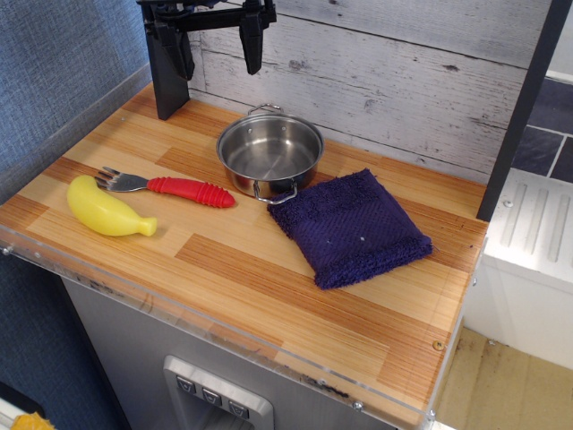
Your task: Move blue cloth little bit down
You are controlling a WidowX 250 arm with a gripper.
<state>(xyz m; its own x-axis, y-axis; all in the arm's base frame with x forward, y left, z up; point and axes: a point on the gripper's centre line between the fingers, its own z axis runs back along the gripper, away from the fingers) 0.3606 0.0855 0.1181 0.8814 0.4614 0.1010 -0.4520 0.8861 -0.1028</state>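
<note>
- navy terry blue cloth (350, 228), square and fuzzy, lies well below-right of the black gripper (218, 49); its fingers (252, 40) hang apart, empty.
- risk: descending fingers clip the round steel pot (269, 153) touching the cloth's corner.

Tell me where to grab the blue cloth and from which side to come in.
Probably pinch the blue cloth near its front corner, coming straight down from above. It lies flat on the wooden counter, and that end is farthest from the steel pot at its back corner. The gripper hangs open, high behind.
</note>
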